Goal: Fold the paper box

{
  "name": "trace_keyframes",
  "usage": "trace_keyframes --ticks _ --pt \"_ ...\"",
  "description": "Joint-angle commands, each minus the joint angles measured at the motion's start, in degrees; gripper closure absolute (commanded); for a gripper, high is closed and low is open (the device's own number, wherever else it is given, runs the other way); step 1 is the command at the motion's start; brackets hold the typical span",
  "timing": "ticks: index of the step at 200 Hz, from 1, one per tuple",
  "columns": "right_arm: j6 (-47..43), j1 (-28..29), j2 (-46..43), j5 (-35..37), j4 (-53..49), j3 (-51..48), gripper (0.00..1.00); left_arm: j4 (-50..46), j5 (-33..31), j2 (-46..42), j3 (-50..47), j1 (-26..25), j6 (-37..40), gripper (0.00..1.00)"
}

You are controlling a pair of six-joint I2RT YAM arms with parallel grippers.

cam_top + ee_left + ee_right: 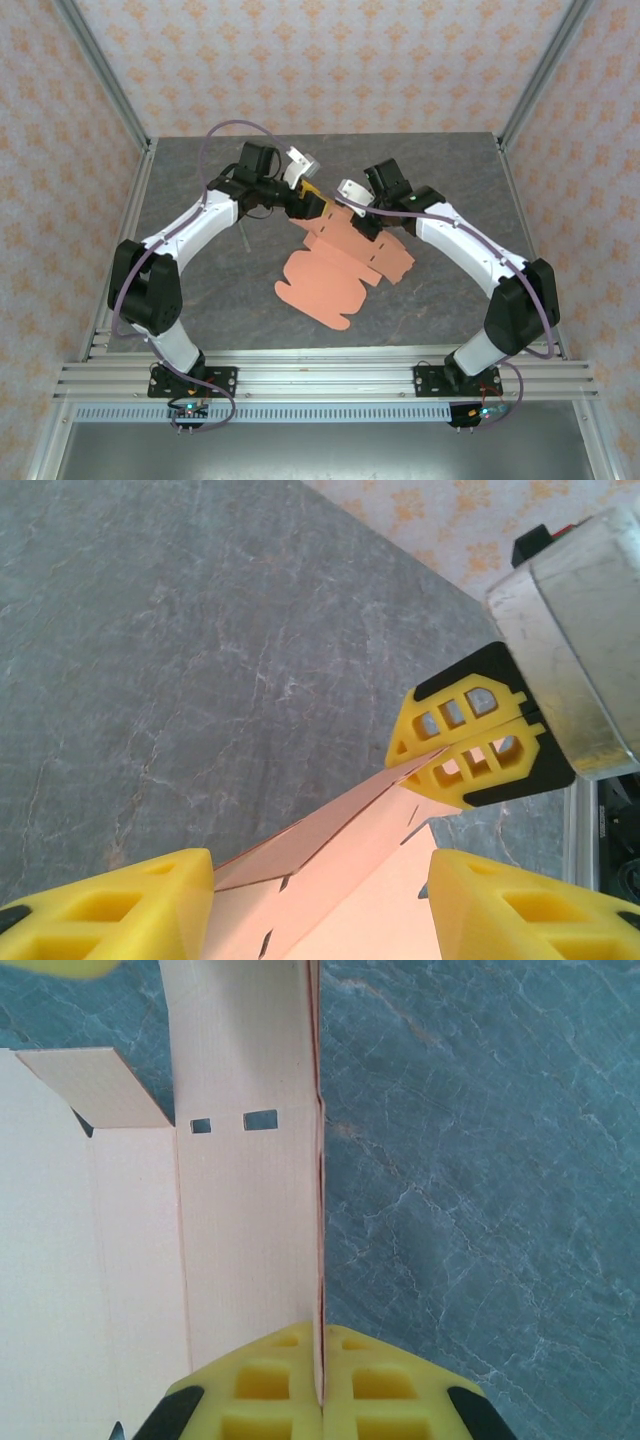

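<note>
Pinching the paper box by a raised fold, the right gripper is clamped; the left gripper straddles it, jaws parted.

Bright, even light falls from above, and shadows on the bench are faint and soft. The left fingers blur slightly up close, while the bench beyond them stays sharp. Left of the right fingers the box washes out pale; the bench to their right looks bluish.

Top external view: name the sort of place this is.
Probably a lab robot cell: an aluminium frame and patterned backdrop walls enclose a grey marbled table, with the left arm and right arm bolted at its near edge.
</note>
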Motion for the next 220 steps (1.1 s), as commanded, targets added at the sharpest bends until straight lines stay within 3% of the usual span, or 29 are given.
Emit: trace_keyframes --ticks 1,90,130,220 --pt "-0.84 -0.06 -0.1 -2.09 -1.28 2.31 1.0 -3.9 2.86 1.95 2.9 -0.38 3.35 0.41" --pt "3.76 -0.28 2.42 -0.02 -1.76 4.75 1.0 -6.0 7.29 0.4 1.88 -1.71 5.96 0.63" --pt "5.84 -0.3 3.08 0.28 -1.52 6.07 1.0 -5.32 5.67 0.27 0.36 -2.36 5.5 0.63" --pt "8.81 -0.33 2.96 -2.42 0.73 5.09 1.0 6.49 4.83 1.04 -2.77 -3.08 -2.51 0.57"
